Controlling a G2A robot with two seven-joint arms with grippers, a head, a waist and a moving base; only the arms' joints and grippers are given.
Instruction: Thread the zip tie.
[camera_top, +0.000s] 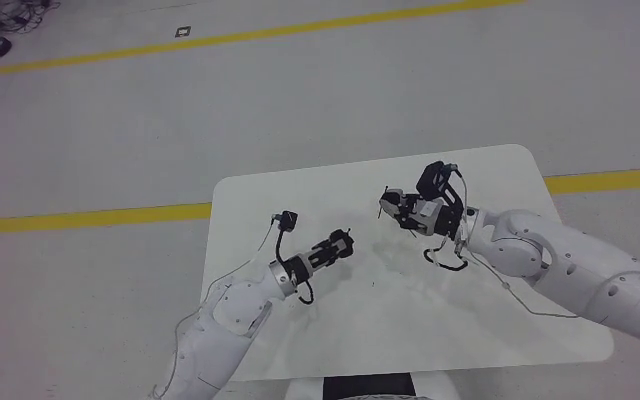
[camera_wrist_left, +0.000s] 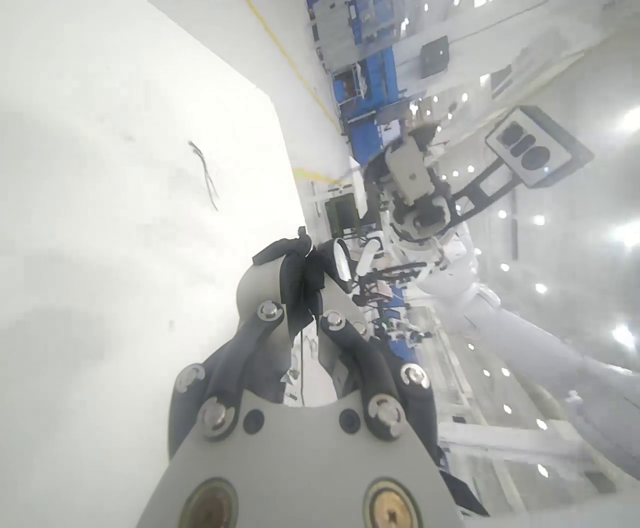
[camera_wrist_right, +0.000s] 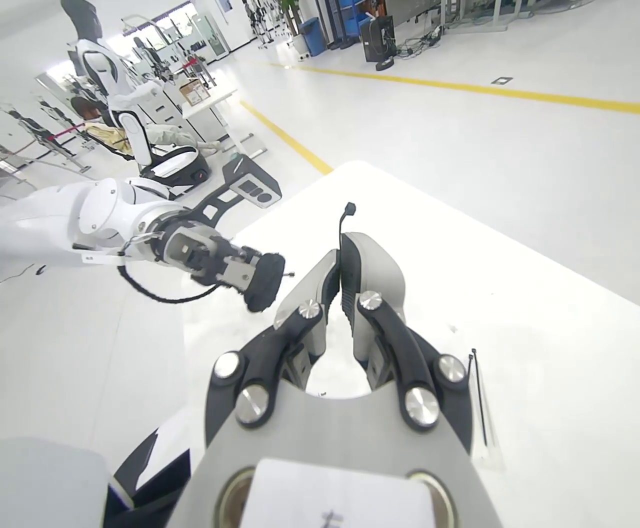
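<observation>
**Threading: head and stub not mated, so align before closing the gap**

Right pincer (camera_wrist_right: 341, 260) is clenched on the zip tie (camera_wrist_right: 344, 222). The strap is pinched between the pads and the square head stands free above the fingertips. It hangs over the desk (camera_wrist_right: 500, 280), right of centre.

Left pincer (camera_wrist_right: 265, 286) is clenched too, to the left and slightly nearer, with its black padded tips aimed at the right one. A dark stub (camera_wrist_right: 289, 274) pokes out of it toward the tie. I can't tell whether that's this tie's own tail or another strap. Stub and head are near but apart, so by my read nothing is threaded yet.

How I'd run it:
- The head's slot orientation isn't readable. Roll the right wrist until the slot faces the stub's axis, then approach.
- The stub is short, so probably stiff enough to push.
- The head sits on a free length of strap and will likely flex away on contact. Go slow, or grip closer to the head.
- Move one arm only and use the other as the fixture.
- Come in straight along the stub axis. Any sideways drift and the tip skates off the head's edge.
- Check that the tip shows past the head before releasing to regrasp and pull.

Spare zip ties (camera_wrist_right: 480, 395) lie flat on the desk, clear of both pincers. Ignore them.
</observation>
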